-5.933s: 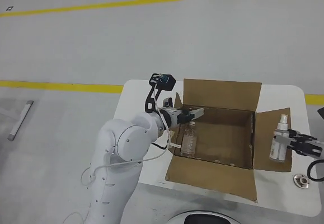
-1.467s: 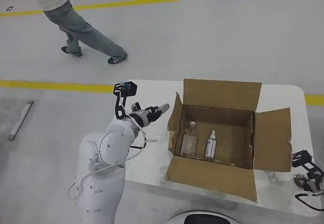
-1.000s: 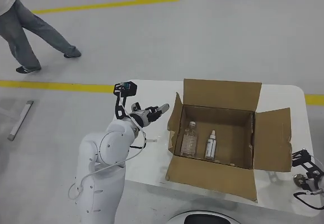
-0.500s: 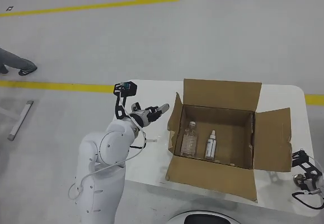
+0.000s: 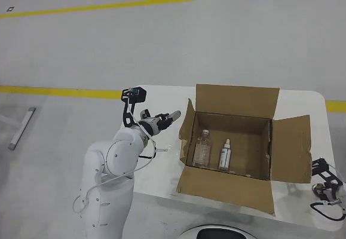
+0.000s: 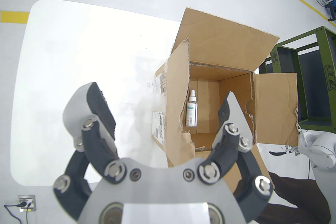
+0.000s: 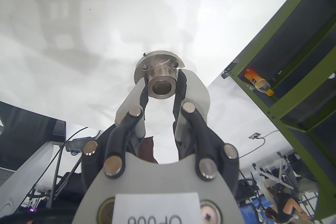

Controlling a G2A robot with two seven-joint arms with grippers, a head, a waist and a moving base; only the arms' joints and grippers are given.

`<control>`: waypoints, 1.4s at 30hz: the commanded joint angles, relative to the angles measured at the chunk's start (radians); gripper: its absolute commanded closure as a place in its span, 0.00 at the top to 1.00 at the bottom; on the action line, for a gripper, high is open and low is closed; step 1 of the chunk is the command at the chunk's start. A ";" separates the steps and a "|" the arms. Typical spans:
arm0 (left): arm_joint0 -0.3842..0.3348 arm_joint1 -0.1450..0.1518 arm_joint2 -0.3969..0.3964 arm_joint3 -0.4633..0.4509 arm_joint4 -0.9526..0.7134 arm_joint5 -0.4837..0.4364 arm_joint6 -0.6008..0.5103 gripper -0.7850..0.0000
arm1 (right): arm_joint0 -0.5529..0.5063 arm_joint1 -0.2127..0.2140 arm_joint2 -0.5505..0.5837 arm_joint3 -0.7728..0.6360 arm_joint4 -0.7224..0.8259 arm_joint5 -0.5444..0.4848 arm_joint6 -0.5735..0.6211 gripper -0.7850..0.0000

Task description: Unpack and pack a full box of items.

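While the right gripper (image 7: pixel 162 81) pinches the metal flange (image 7: pixel 158 68) by its hub: we judge a slip the main risk (smooth metal, a narrow hold), and a tilt on lifting would cause it.
Flange's place: on the desk (image 5: pixel 292 206) near its 4 o'clock corner, at 4 o'clock from the box (image 5: pixel 237 98).
Side flap (image 5: pixel 291 148): folded outward at the box's 3 o'clock side, toward the flange; a low carry could catch its edge, so we would lift high first.
Bottles: a clear bottle (image 5: pixel 202 148) and a spray bottle (image 5: pixel 224 154) lie side by side on the box floor toward 9 o'clock; a heavy flange dropped there could knock or crack them, so we would aim for the 3 o'clock side.
Left gripper (image 6: pixel 162 95): spread wide, holding nothing, hovering over the desk at 9 o'clock from the box.
Torn flap (image 6: pixel 178 78): upright between that gripper and the bottles; we think a reach across could snag it.
Green rack (image 7: pixel 288 38): beyond the desk's edge, apart from the work.
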 commanded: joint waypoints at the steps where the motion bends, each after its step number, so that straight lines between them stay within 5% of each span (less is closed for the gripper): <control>1: 0.000 0.000 0.000 0.000 0.000 0.000 0.000 1.00 | -0.003 0.001 0.028 -0.019 0.010 0.024 -0.006 0.00; 11: 0.000 0.000 0.000 0.000 0.000 0.000 0.000 1.00 | -0.046 -0.014 0.328 -0.248 0.354 0.243 -0.133 0.00; 21: 0.000 0.000 0.000 0.000 0.000 0.000 0.000 1.00 | -0.103 -0.026 0.401 -0.570 0.573 0.216 -0.196 0.00; 25: 0.000 0.000 0.000 0.000 0.000 0.000 0.000 1.00 | -0.040 -0.011 0.279 -0.570 0.508 0.096 -0.200 0.00; 28: 0.000 0.000 0.000 0.000 0.000 0.000 0.000 1.00 | 0.017 -0.006 0.158 -0.570 0.476 0.108 -0.193 0.00; 35: 0.000 0.000 0.000 0.000 0.000 0.000 0.000 1.00 | 0.156 -0.006 -0.179 -0.554 0.241 0.265 -0.135 0.00; 42: 0.000 0.000 0.000 0.000 0.000 0.000 0.000 1.00 | 0.398 -0.043 -0.541 -0.277 -0.032 0.485 -0.063 0.00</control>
